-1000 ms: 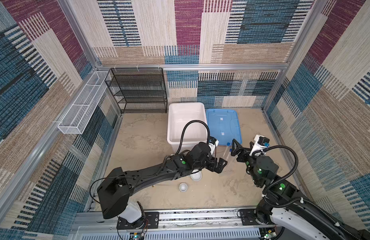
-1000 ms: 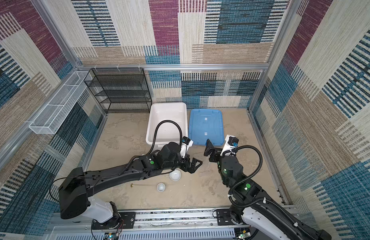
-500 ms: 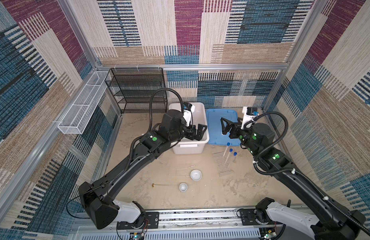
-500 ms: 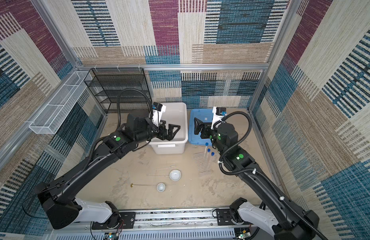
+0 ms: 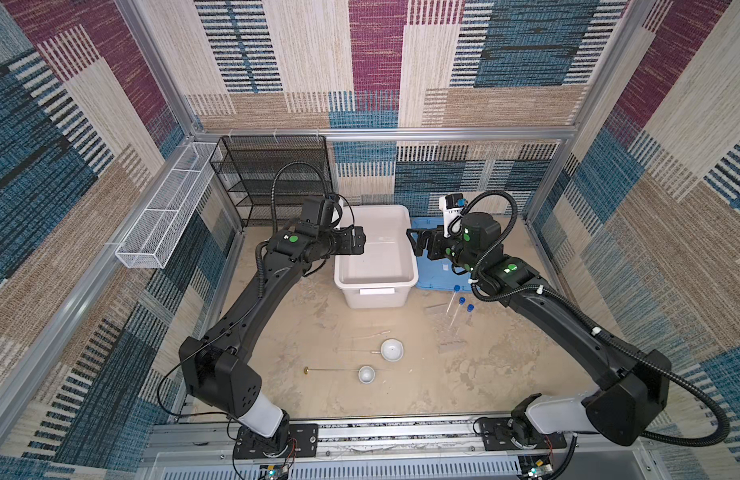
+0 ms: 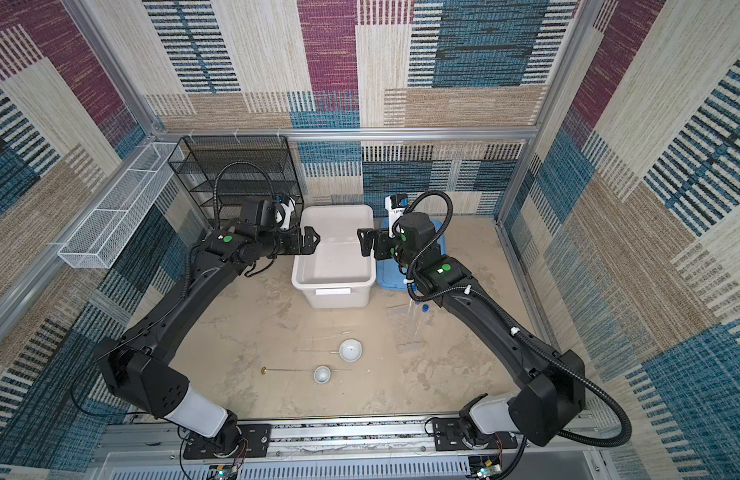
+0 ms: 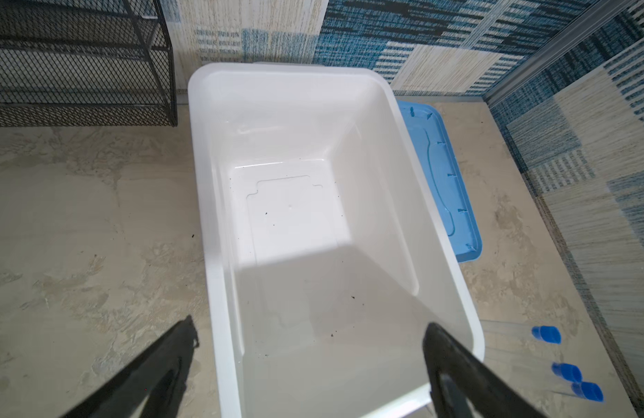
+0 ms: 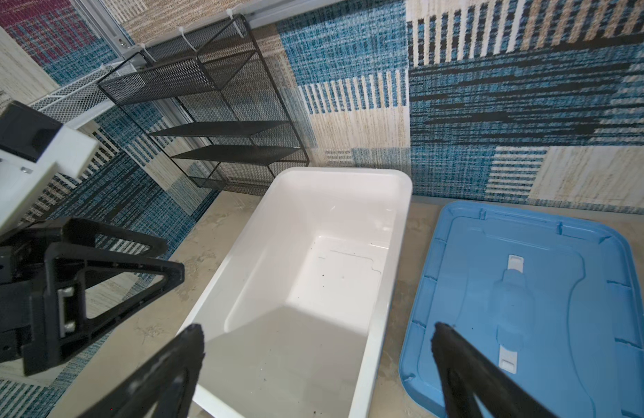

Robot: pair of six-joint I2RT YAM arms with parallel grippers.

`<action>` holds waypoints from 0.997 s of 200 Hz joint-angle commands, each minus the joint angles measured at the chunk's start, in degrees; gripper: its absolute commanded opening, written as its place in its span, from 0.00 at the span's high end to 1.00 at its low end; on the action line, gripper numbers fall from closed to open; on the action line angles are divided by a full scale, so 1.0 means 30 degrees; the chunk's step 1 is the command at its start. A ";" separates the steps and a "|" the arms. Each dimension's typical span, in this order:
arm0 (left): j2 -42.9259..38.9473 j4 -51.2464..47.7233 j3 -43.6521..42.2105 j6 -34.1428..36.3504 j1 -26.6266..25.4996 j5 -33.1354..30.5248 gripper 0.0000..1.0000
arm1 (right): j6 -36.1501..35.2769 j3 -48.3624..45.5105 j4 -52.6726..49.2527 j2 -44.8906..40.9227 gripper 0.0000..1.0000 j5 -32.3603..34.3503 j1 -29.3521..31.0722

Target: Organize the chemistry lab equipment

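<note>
left gripper [image 5: 360,242] and right gripper [image 5: 413,242] both wide open, empty, flanking the bin [image 5: 376,284], and the tubes [image 5: 459,307] at its 4 o'clock look light, slick and brittle, i'd pinch mid-body.

Pretty bright, lit from above. Both wrist views show a hard-edged shadow cutting across the big white plastic bin [image 7: 367,173], lit half slightly blown out. Top views sharp, silver metal frame posts [image 5: 157,62] splaying at the edges.

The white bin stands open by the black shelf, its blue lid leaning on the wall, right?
No: the blue lid lies flat on the table beside the white bin, as the right wrist view shows. The rest holds.
</note>
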 commanded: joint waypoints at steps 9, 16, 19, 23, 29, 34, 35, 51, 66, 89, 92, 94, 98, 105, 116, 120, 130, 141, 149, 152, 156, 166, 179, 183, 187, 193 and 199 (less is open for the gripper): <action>0.0939 -0.0130 0.0110 0.0002 0.0653 -0.0736 0.00 | 0.0026 0.0993 0.0186 0.1275 0.01 -0.0892 -0.0146; 0.1316 -0.0277 0.0264 -0.0003 0.0828 -0.1002 0.00 | 0.0012 0.1243 0.0127 0.1674 0.01 -0.0945 -0.0132; 0.1463 -0.0312 0.0330 -0.0013 0.0877 -0.1106 0.01 | 0.0011 0.1331 0.0111 0.1805 0.01 -0.0952 -0.0146; 0.1639 -0.0322 0.0426 0.0004 0.0950 -0.1228 0.00 | 0.0014 0.1434 0.0116 0.1958 0.01 -0.0945 -0.0147; 0.1933 -0.0152 0.0446 0.0083 0.0997 -0.1678 0.00 | 0.0059 0.1512 0.0192 0.2090 0.01 -0.0865 -0.0148; 0.2160 0.0113 0.0359 0.0126 0.1007 -0.2013 0.01 | 0.0096 0.1473 0.0343 0.2179 0.01 -0.0872 -0.0147; 0.2207 0.0164 0.0355 0.0127 0.1025 -0.2086 0.01 | 0.0097 0.1461 0.0381 0.2188 0.01 -0.0866 -0.0147; 0.3307 0.0187 0.0702 0.0139 0.1127 -0.2979 0.05 | 0.0051 0.1540 0.0358 0.2574 0.01 -0.0350 -0.0133; 0.4191 0.0362 0.0888 -0.0005 0.1266 -0.3681 0.09 | -0.0202 0.2147 -0.0610 0.3259 0.01 0.0278 -0.0148; 0.5281 0.0566 0.1545 -0.0027 0.1424 -0.3888 0.13 | -0.0239 0.1743 -0.0580 0.3437 0.01 0.0582 -0.0144; 0.5408 0.0574 0.1662 -0.0016 0.1457 -0.3920 0.14 | -0.0226 0.1628 -0.0442 0.3388 0.01 0.0546 -0.0147; 0.5511 0.0583 0.1741 -0.0018 0.1454 -0.3917 0.14 | -0.0188 0.1523 -0.0375 0.3359 0.01 0.0524 -0.0147; 0.5717 0.0557 0.1882 0.0025 0.1442 -0.3947 0.16 | -0.0183 0.1376 -0.0220 0.3293 0.01 0.0438 -0.0146; 0.6121 0.0405 0.2250 0.0106 0.1446 -0.3913 0.18 | -0.0159 0.1189 -0.0042 0.3183 0.01 0.0347 -0.0162; 0.6752 -0.0018 0.2858 0.0110 0.1461 -0.3775 0.21 | -0.0109 0.1083 0.0045 0.3091 0.01 0.0332 -0.0148; 0.6931 -0.0118 0.3026 0.0110 0.1459 -0.3721 0.22 | -0.0092 0.1043 0.0064 0.3062 0.01 0.0327 -0.0144; 0.7199 -0.0335 0.3236 0.0046 0.1468 -0.3730 0.25 | -0.0078 0.0937 0.0164 0.2974 0.01 0.0424 -0.0148; 0.7205 -0.0198 0.3069 0.0005 0.1454 -0.3770 0.29 | -0.0054 0.0799 0.0285 0.2907 0.01 0.0536 -0.0146; 0.7162 0.0041 0.2870 -0.0015 0.1453 -0.3809 0.33 | -0.0007 0.0649 0.0417 0.2871 0.01 0.0545 -0.0148; 0.7148 0.0091 0.2838 0.0004 0.1453 -0.3815 0.35 | 0.0015 0.0598 0.0444 0.2870 0.01 0.0523 -0.0148; 0.7147 0.0106 0.2816 0.0010 0.1453 -0.3829 0.38 | 0.0038 0.0531 0.0490 0.2872 0.01 0.0476 -0.0133; 0.7075 0.0105 0.2702 -0.0040 0.1453 -0.3803 0.44 | 0.0083 0.0457 0.0483 0.2956 0.01 0.0387 -0.0148; 0.6830 0.0082 0.2422 -0.0100 0.1469 -0.3843 0.55 | 0.0178 0.0323 0.0481 0.3060 0.01 0.0213 -0.0142; 0.6740 0.0084 0.2292 -0.0143 0.1469 -0.3869 0.57 | 0.0193 0.0283 0.0485 0.3082 0.01 0.0171 -0.0155; 0.6619 0.0113 0.2191 -0.0188 0.1469 -0.3900 0.59 | 0.0225 0.0235 0.0531 0.3103 0.01 0.0139 -0.0148; 0.6451 0.0112 0.1982 -0.0249 0.1453 -0.3891 0.61 | 0.0248 0.0158 0.0539 0.3132 0.01 0.0118 -0.0148; 0.6306 0.0098 0.1809 -0.0282 0.1453 -0.3862 0.65 | 0.0297 0.0073 0.0559 0.3161 0.01 0.0106 -0.0148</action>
